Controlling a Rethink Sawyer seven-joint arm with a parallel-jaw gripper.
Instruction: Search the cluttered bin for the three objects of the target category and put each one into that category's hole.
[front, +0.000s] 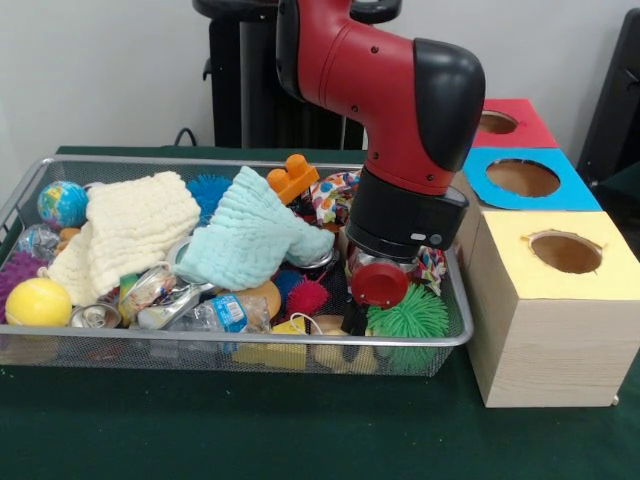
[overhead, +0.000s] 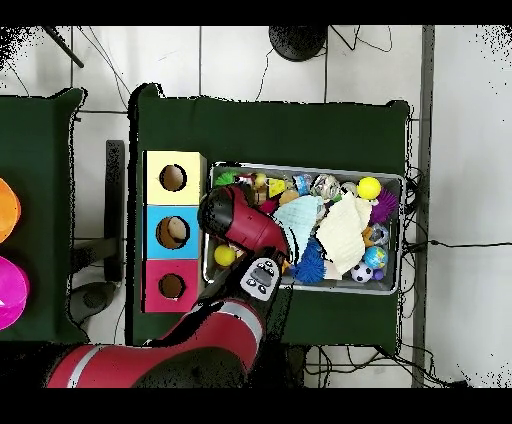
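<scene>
The wire bin (front: 452, 300) holds a yellow ball (front: 38, 301), a cream cloth (front: 130, 232), a mint cloth (front: 250, 235) and a green spiky ball (front: 408, 318). The arm (front: 400, 110) reaches into its right end; whether its jaws are open cannot be told. Beside it stand yellow (front: 565, 252), blue (front: 522, 178) and red (front: 498, 122) boxes with holes.

We see even, bright indoor light, source overhead. Soft shadow under wire bin (front: 455, 335) on green cloth (front: 300, 430), toward 6 o'clock. Glare on red arm shell (front: 350, 60) at 12 o'clock and on crushed cans (front: 150, 300). Yellow box (front: 555, 310) face evenly lit. In overhead view we find pale floor (overhead: 465, 150) washed out at 3 o'clock.
</scene>
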